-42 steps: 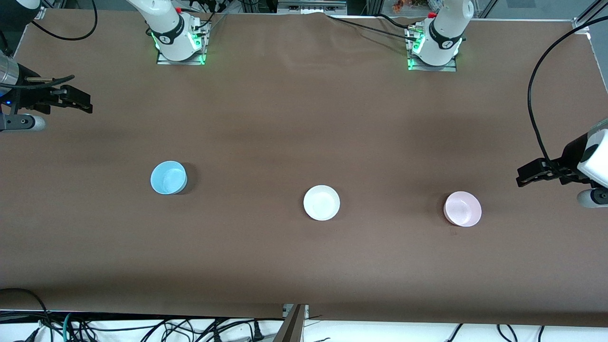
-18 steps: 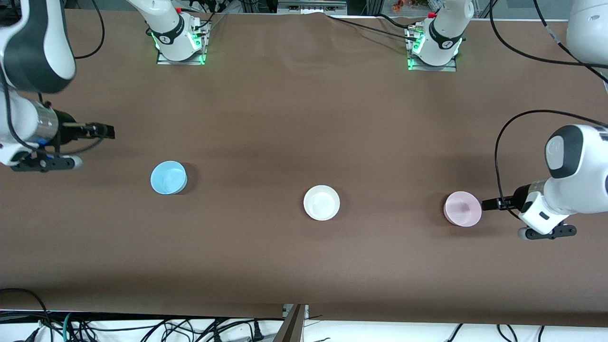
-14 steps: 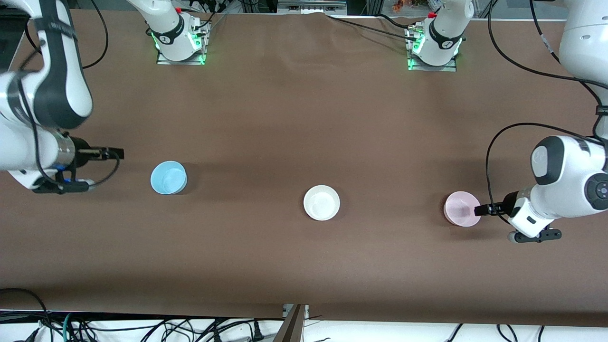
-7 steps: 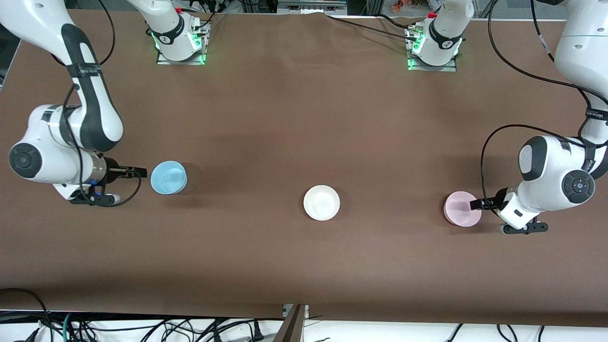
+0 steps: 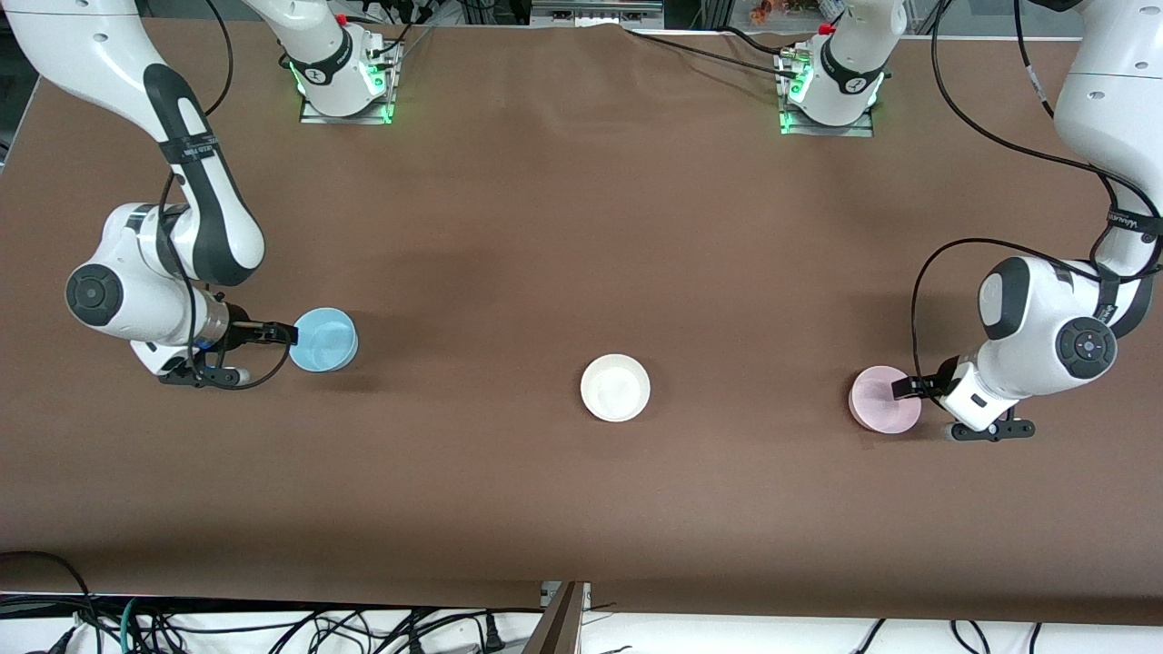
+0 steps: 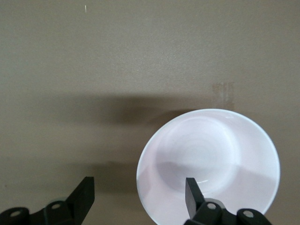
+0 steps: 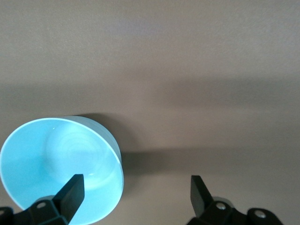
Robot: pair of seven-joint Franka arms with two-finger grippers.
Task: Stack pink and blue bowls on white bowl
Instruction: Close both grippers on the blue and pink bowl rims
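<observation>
The light blue bowl (image 5: 323,339) sits toward the right arm's end of the table. The white bowl (image 5: 615,388) sits mid-table. The pale pink bowl (image 5: 883,400) sits toward the left arm's end. My right gripper (image 5: 283,332) is open at the blue bowl's outer rim. In the right wrist view (image 7: 136,191) one finger is over the inside of the blue bowl (image 7: 56,159) and the other is outside. My left gripper (image 5: 902,389) is open at the pink bowl's outer rim. In the left wrist view (image 6: 139,194) it straddles the rim of the pink bowl (image 6: 211,154).
The brown table (image 5: 581,227) holds only the three bowls, spaced well apart in a rough row. The arm bases (image 5: 345,86) stand along the edge farthest from the front camera. Loose cables (image 5: 273,627) hang below the edge nearest that camera.
Both arms have swung in from the table's ends and come down. The right gripper has reached the blue bowl's rim and the left gripper the pink bowl's rim. The bowls have not moved.
</observation>
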